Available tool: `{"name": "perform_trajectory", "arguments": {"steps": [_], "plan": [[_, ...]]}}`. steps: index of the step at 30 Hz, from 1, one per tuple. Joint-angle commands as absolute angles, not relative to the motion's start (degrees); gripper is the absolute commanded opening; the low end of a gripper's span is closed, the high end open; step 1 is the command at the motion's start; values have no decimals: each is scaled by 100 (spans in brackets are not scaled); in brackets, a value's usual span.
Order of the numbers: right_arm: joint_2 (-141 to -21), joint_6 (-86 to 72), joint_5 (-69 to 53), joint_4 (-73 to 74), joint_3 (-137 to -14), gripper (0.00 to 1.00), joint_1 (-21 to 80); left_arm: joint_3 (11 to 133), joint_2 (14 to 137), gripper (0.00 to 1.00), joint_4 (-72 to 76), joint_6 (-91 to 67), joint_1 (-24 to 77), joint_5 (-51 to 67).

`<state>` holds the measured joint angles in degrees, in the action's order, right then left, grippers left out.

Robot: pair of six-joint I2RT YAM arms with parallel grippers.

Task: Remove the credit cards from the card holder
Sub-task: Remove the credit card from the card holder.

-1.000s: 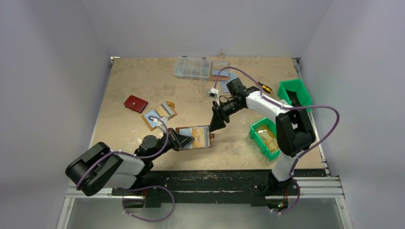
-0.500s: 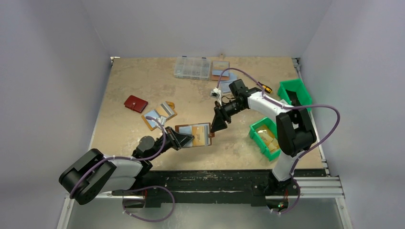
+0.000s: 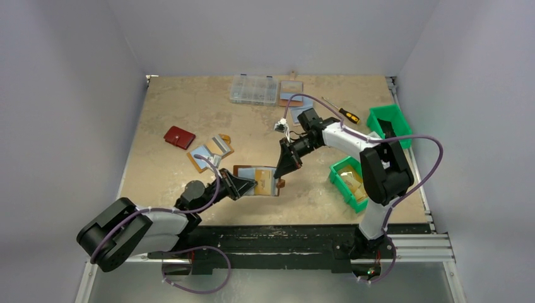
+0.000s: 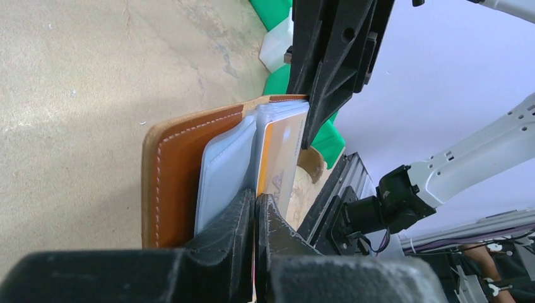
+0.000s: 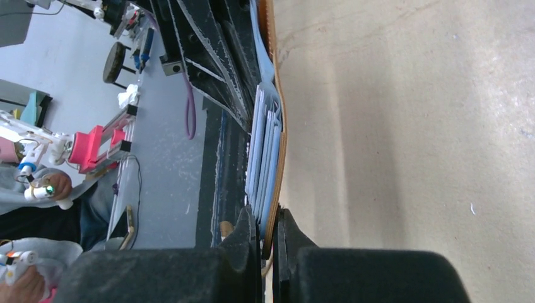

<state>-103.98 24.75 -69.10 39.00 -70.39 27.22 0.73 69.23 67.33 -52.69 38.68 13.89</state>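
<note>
The brown leather card holder [image 3: 246, 171] is open near the table's front middle, held between both grippers. Its pale blue sleeves [image 4: 224, 167] fan out from the leather cover [image 4: 173, 170]. A gold-orange credit card [image 4: 281, 154] sits in a sleeve and also shows in the top view [image 3: 265, 181]. My left gripper [image 4: 255, 203] [image 3: 250, 185] is shut on a thin sleeve edge beside that card. My right gripper [image 5: 270, 231] [image 3: 280, 173] is shut on the far edge of the cover [image 5: 281, 145] and sleeves. A silvery-grey card shows in the other holder on the left.
A dark red wallet [image 3: 179, 137] and another holder with a blue card [image 3: 210, 152] lie left. A clear box [image 3: 253, 89] and more holders [image 3: 291, 93] are at the back. Green bins [image 3: 349, 182] [image 3: 389, 122] and a screwdriver [image 3: 344, 114] are on the right.
The left arm has dropped lower and the right gripper has shifted slightly left. The card holder has stayed between both grippers, barely moved.
</note>
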Motion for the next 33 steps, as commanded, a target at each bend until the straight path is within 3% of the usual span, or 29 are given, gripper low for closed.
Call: {"name": "perform_trajectory", "arguments": {"steps": [1,20,33], "plan": [[-10485,2937,-7141,4313,-7330,0,2746,9,6561,0,7148,-5204,3879,1186],[-10529,3989,-7108,5121,-7506,0,2738,145,4482,0,4391,-4273,3823,1470],[-10581,4065,-7137,5186,-7512,0,2744,342,4942,1,4440,-4404,3758,1870]]}}
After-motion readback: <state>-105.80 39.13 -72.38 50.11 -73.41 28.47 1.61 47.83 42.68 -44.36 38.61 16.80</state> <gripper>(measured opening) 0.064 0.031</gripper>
